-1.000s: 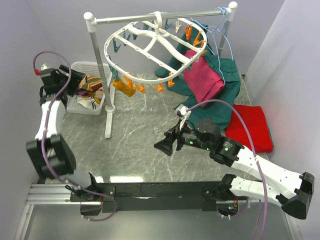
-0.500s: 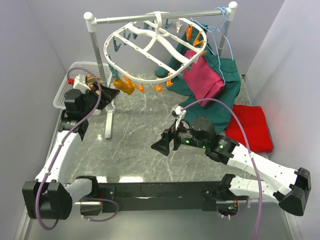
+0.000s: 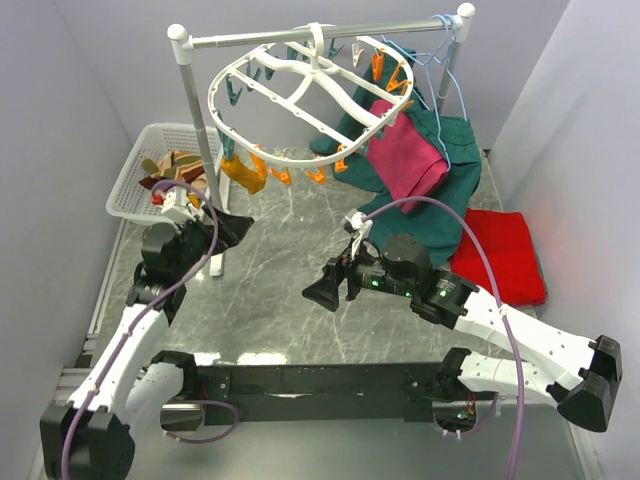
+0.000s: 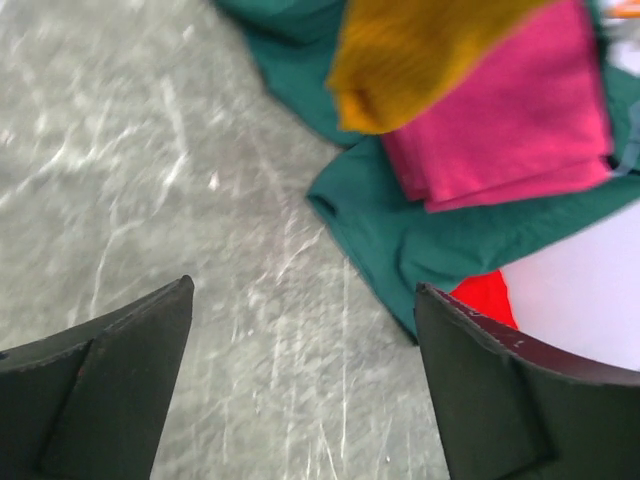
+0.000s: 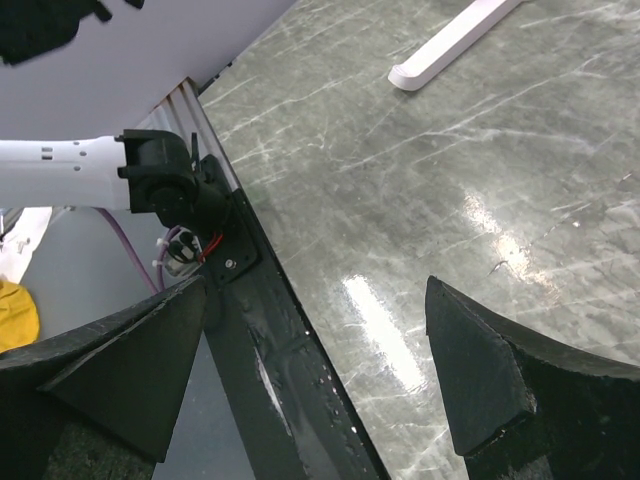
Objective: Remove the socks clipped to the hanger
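Note:
The white oval hanger (image 3: 318,66) hangs from the rack's top bar, with orange and teal clips round its rim. One mustard sock (image 3: 245,172) is still clipped at its near left rim; it shows blurred at the top of the left wrist view (image 4: 420,55). Several striped socks (image 3: 176,168) lie in the white basket (image 3: 128,188). My left gripper (image 3: 236,228) is well above the table, just below and in front of the mustard sock, and its jaws (image 4: 300,290) are open and empty. Open and empty too, my right gripper (image 3: 322,290) hovers over the table's middle and points left (image 5: 315,285).
The rack's white pole (image 3: 199,130) and foot (image 5: 450,45) stand just beside my left gripper. A pink garment (image 3: 405,155) and dark green clothes (image 3: 450,190) hang and spill at the back right. A red cloth (image 3: 505,255) lies at the right. The black base rail (image 5: 270,350) runs along the near edge.
My left arm has swung from the basket at the back left over to the rack pole, its jaws wider now. The right gripper has shifted slightly left.

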